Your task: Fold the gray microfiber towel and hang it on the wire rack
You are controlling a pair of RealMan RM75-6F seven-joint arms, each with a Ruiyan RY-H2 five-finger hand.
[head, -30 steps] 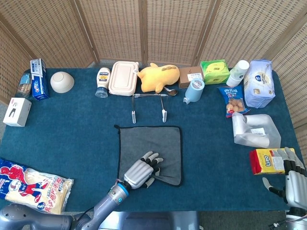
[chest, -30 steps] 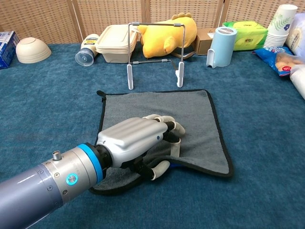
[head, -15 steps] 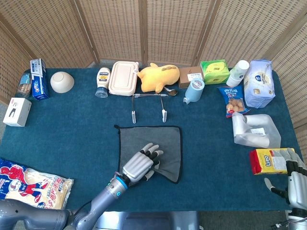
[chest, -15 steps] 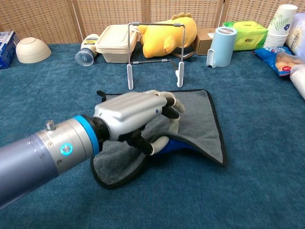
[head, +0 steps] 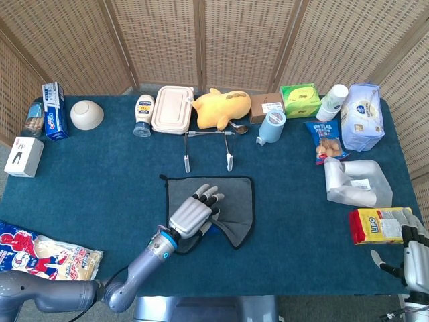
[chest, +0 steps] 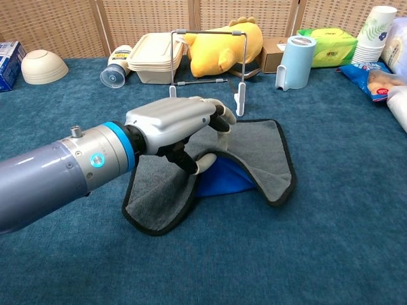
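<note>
The gray microfiber towel with black edging lies mid-table. My left hand pinches its near edge and holds it lifted off the table, so the front half arches up toward the back. The wire rack stands upright just behind the towel. My right hand rests at the table's right front corner, away from the towel, fingers partly curled and only partly in frame.
Behind the rack: a yellow plush, a lidded box, a bottle and a blue cup. Snack packs and a silver bag lie right. A printed bag lies front left.
My left hand rose and moved toward the rack with the towel's near edge in its grip, lifting the front half off the table. The right hand barely moved.
</note>
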